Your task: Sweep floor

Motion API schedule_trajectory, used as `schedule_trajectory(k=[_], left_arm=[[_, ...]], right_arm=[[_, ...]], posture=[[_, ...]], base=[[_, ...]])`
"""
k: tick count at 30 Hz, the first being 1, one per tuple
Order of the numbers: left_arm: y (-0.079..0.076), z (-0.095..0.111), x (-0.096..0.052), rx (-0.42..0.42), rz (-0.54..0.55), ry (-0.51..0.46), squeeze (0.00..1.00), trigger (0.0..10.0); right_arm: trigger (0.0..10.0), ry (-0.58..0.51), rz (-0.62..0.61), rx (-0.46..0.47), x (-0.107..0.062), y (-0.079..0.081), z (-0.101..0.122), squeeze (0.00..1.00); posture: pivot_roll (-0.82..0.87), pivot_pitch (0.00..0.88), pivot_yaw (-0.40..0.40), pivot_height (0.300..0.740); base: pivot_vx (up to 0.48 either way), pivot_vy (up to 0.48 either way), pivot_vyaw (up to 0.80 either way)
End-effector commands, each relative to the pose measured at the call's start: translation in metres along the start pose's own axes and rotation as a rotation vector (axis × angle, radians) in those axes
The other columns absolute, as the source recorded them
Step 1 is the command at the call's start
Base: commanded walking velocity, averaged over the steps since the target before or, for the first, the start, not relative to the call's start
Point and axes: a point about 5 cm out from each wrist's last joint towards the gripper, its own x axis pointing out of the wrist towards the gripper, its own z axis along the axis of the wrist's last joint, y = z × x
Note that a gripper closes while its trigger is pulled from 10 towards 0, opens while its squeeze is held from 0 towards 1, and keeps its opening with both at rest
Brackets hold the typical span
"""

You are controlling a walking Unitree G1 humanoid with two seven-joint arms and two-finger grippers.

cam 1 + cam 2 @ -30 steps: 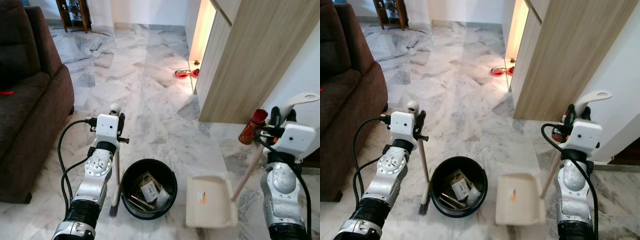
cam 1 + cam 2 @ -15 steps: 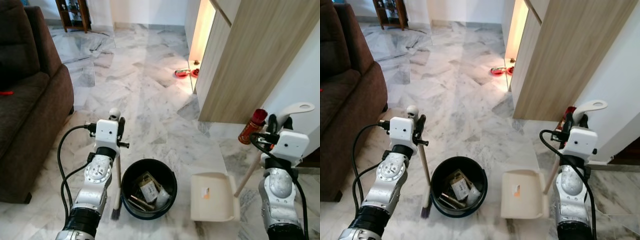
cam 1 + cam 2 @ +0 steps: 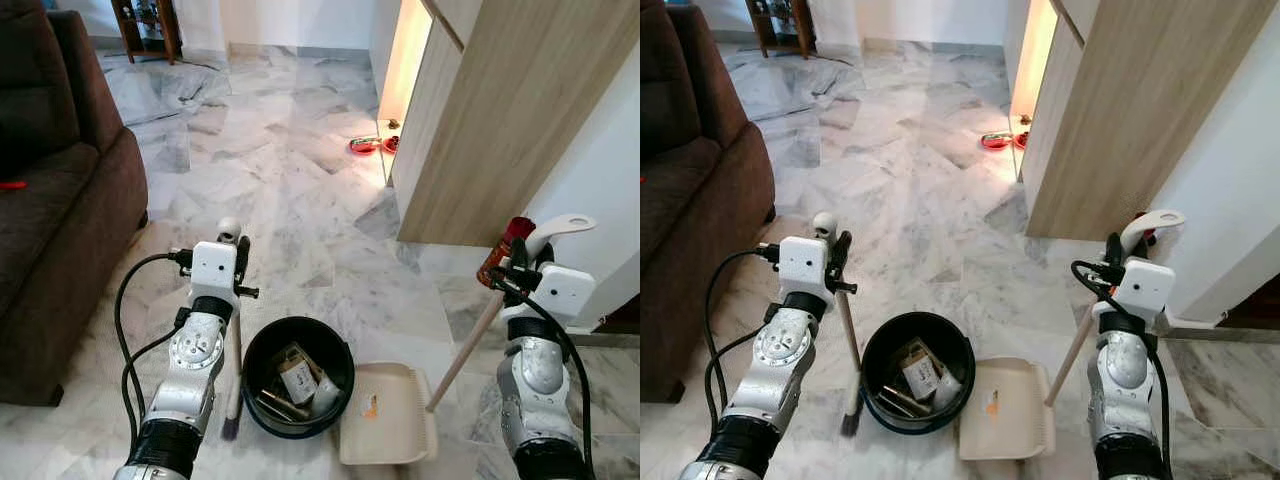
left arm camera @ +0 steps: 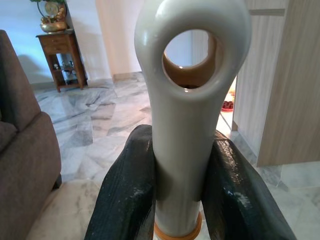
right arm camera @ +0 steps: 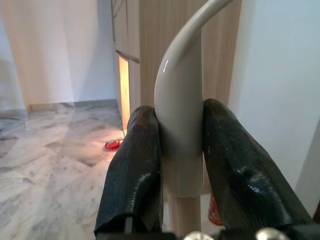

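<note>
Broom [image 3: 234, 370] looks light and stiff; left gripper [image 4: 182, 195] pinches its smooth handle top, right gripper [image 5: 182, 165] clamps the dustpan [image 3: 385, 428] handle.

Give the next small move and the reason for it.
Probably keep the beige plastic dustpan down on the floor by the round black bin: the right hand grips its long handle, it lies flat beside the bin, and only a small orange sticker sits on it.

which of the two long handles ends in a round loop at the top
The broom handle clamped in the left gripper; its cream tip is a closed ring. The dustpan handle in the right gripper curves into a hook.
</note>
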Motion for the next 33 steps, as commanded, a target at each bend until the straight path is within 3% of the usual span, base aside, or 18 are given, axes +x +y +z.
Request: schedule_trajectory(k=[1,33], left_arm=[[-0.0005,0.0122,0.0033,0.000,0.001,-0.056,0.00,10.0],[-0.0058,0.0143,0.0054,0.002,-0.026,-0.075,0.00,10.0]], right_arm=[[10.0,-0.051,-0.009,0.012,0.0068,-0.0026,0.0087,0.00],[10.0,-0.040,-0.002,0.065,0.0025,0.0053,0.0050,0.00]], posture=[[0.12,0.083,-0.064,0.740],[0.10,0.025,-0.052,0.740]], base=[[0.000,0.000,0.00],[-0.024,0.000,0.00]])
